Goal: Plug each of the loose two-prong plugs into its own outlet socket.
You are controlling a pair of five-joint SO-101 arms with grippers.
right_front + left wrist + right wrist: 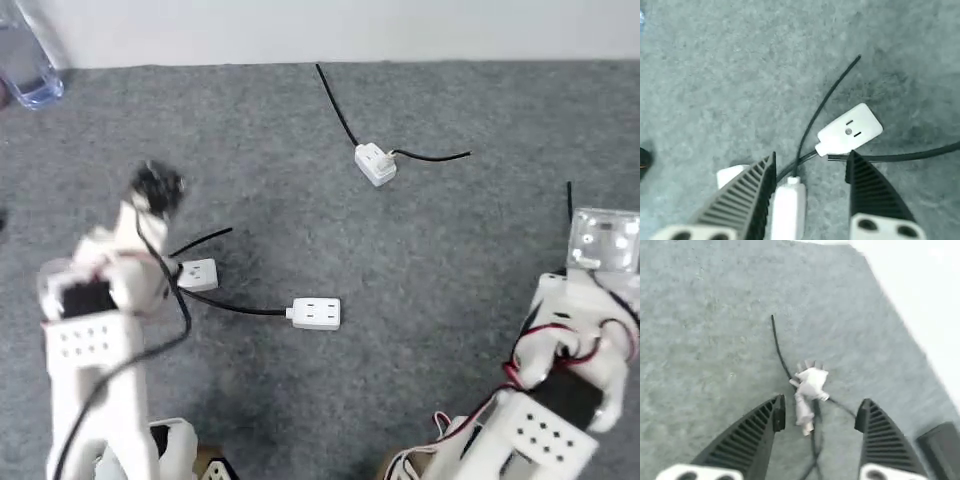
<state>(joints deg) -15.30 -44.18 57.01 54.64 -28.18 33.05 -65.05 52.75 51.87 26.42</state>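
In the left wrist view my left gripper [811, 157] is open well above the grey carpet. A white plug [788, 205] lies between its fingers, its thin black cord [825, 100] running away from it. Just past the fingertips lies a white outlet socket [850, 131], face up; from above it is the socket [198, 274] beside the left arm [110, 290]. A second socket [315, 314] on a black cord lies nearer the middle. My right gripper [823, 402] is open over another white plug [807, 385] with a black cord.
A third white socket piece [375, 163] lies farther back with black cords on both sides. A thick black cord [900, 156] crosses in front of the left fingertips. A clear bottle [25, 60] stands at the back left corner. The carpet ends at a white wall [350, 30].
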